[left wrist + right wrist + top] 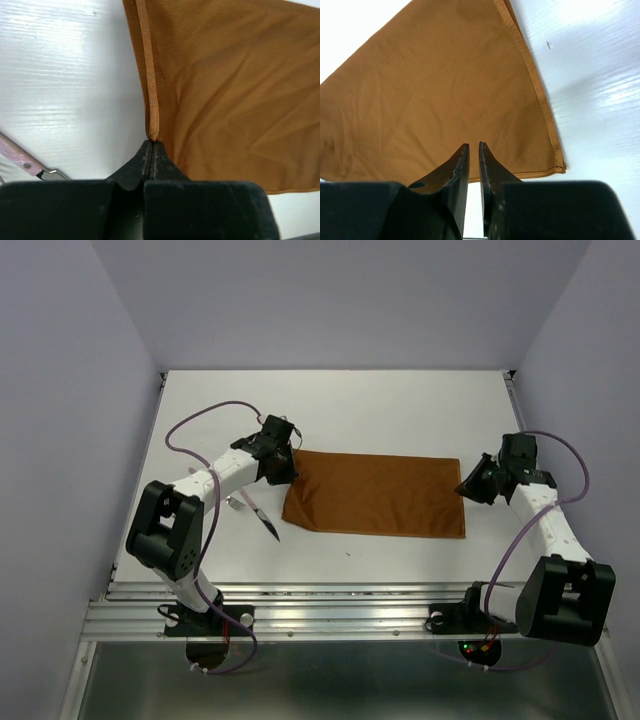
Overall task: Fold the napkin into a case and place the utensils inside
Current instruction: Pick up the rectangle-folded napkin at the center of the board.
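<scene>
The rust-orange napkin (375, 493) lies on the white table as a wide rectangle. Its left hem (150, 75) is lifted into a ridge that runs up from my left gripper (151, 142). That gripper (288, 470) is shut on the hem partway along the napkin's left edge. My right gripper (468, 486) hovers at the napkin's right edge (540, 95), its jaws (474, 146) a narrow gap apart with nothing between them. The utensils (260, 514) lie on the table left of the napkin; one has a dark pointed end. A utensil handle (20, 159) shows in the left wrist view. No case is in view.
Purple cables (195, 430) loop above both arms. The table's metal rail (330, 610) runs along the near edge, with the arm bases on it. Lavender walls close in the left, right and far sides.
</scene>
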You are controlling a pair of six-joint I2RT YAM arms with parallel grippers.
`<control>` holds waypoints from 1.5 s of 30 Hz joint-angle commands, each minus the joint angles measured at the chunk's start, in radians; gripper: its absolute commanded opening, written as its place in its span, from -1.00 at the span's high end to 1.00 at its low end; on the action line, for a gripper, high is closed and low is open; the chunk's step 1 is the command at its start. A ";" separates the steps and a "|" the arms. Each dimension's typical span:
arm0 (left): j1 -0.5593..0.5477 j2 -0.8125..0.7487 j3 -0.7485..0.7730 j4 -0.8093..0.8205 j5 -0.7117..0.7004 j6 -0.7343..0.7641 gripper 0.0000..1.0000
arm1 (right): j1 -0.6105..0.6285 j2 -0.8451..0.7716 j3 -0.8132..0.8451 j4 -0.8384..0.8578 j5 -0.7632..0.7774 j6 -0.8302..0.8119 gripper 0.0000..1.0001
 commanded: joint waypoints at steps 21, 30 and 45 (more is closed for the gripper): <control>0.000 -0.026 0.074 -0.072 -0.030 0.079 1.00 | -0.005 0.152 -0.006 0.068 0.188 0.002 0.41; 0.020 -0.019 0.112 -0.086 -0.022 0.133 1.00 | 0.005 0.258 0.017 0.106 0.171 -0.023 0.20; 0.042 -0.021 0.187 -0.125 -0.004 0.193 1.00 | 0.120 0.358 0.013 0.148 0.139 -0.032 0.28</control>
